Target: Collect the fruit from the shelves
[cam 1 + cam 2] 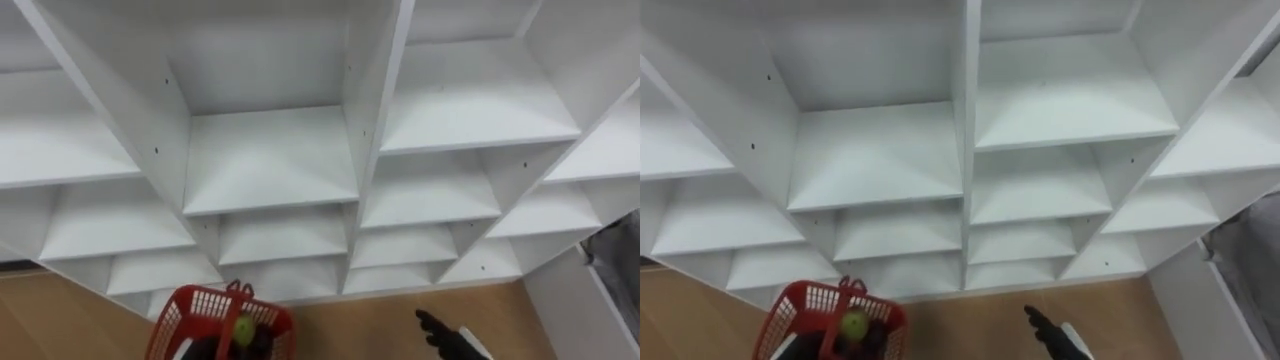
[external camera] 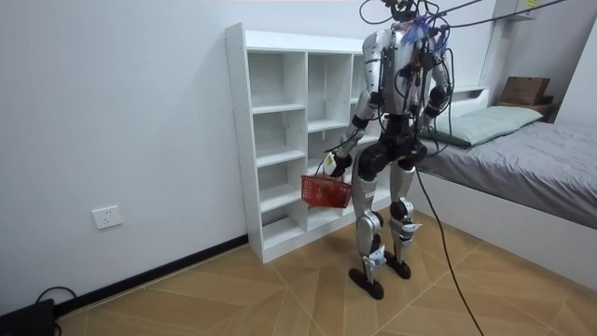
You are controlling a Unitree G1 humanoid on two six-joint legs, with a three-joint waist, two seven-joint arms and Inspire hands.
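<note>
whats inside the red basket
One round green fruit lies inside the red basket. The rest of its inside is dark and partly cut off at the view's bottom edge, so more fruit cannot be ruled out.

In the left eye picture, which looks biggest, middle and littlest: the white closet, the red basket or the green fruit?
1. white closet, by far the largest
2. red basket, though cut off by the picture's bottom edge
3. green fruit, small, inside the basket
</note>
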